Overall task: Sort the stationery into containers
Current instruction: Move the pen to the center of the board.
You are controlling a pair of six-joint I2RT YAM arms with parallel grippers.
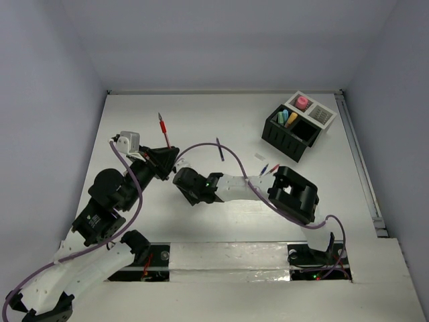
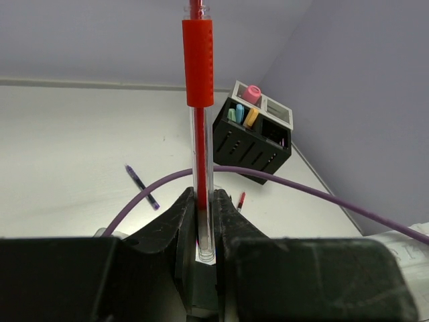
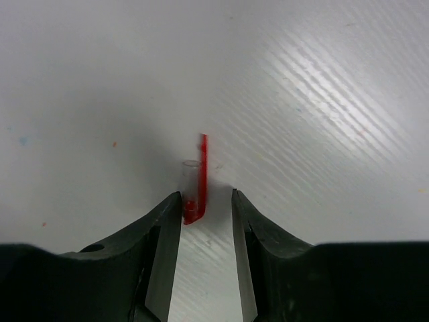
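Observation:
My left gripper point(image 1: 166, 156) is shut on a red pen point(image 1: 163, 129) with a clear barrel, near the table's left middle. In the left wrist view the red pen point(image 2: 199, 67) stands up between the shut fingers of the left gripper point(image 2: 203, 201). My right gripper point(image 1: 181, 176) is close beside it, open, low over the table. In the right wrist view a small red and clear pen cap point(image 3: 196, 188) lies between the jaws of the right gripper point(image 3: 206, 194), close against the left finger. The black organizer point(image 1: 289, 134) with its white section point(image 1: 323, 115) stands at the far right.
The organizer holds teal, green and orange markers point(image 1: 287, 119) and a pink-capped bottle point(image 1: 302, 102). A dark blue pen point(image 1: 220, 149) lies mid-table. Small red and blue pieces point(image 1: 268, 169) lie near the right arm's elbow. Purple cables arch over both arms.

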